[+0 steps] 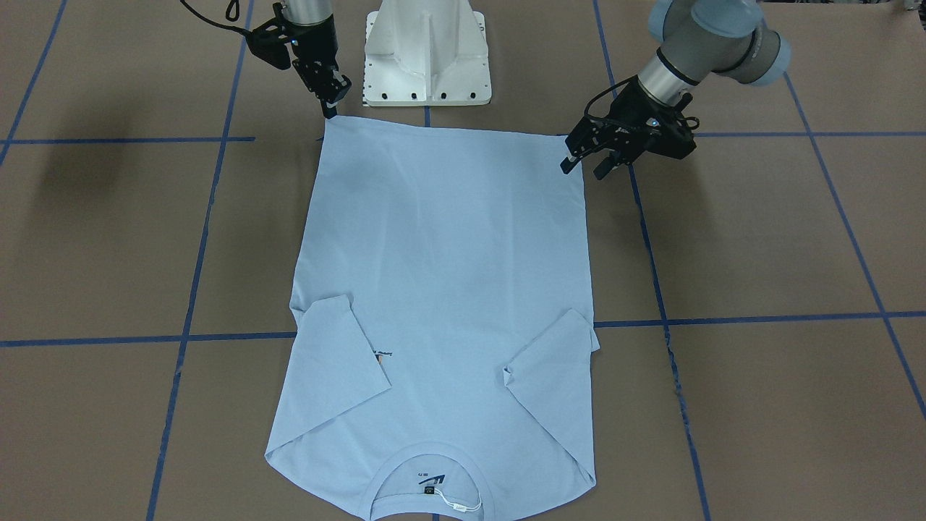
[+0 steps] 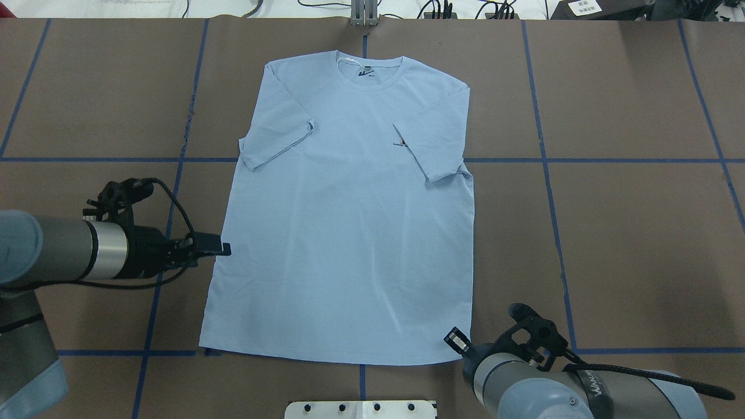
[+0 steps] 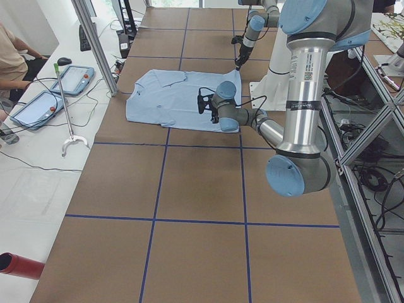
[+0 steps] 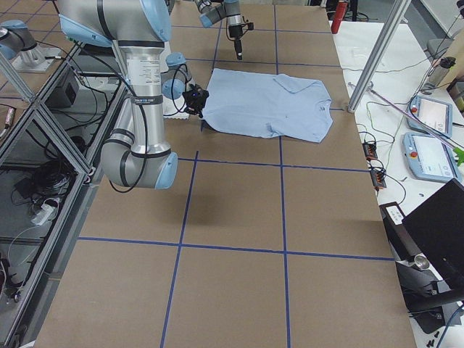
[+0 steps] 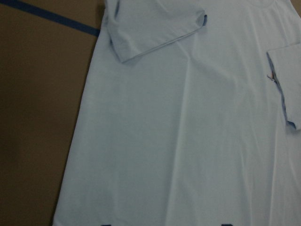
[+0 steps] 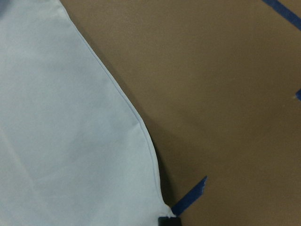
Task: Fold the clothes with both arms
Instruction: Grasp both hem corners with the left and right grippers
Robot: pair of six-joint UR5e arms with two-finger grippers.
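The light blue T-shirt [image 2: 349, 233] lies flat on the brown table, collar [image 1: 430, 477] away from the robot, both sleeves folded in over the body. The chest print [image 2: 399, 143] peeks out beside one folded sleeve. My left gripper [image 1: 586, 168] is open and empty, held above the shirt's left side near the hem; in the left wrist view the shirt [image 5: 188, 141] fills most of the frame. My right gripper [image 1: 329, 108] points down, shut on the shirt's right hem corner [image 6: 162, 212]. It also shows in the overhead view [image 2: 456, 340].
The white pedestal base [image 1: 427, 54] stands just behind the hem. Blue tape lines [image 1: 195, 239] cross the table. An aluminium post [image 3: 95, 44] and tablets [image 3: 76, 76] stand at the far side, beyond the collar.
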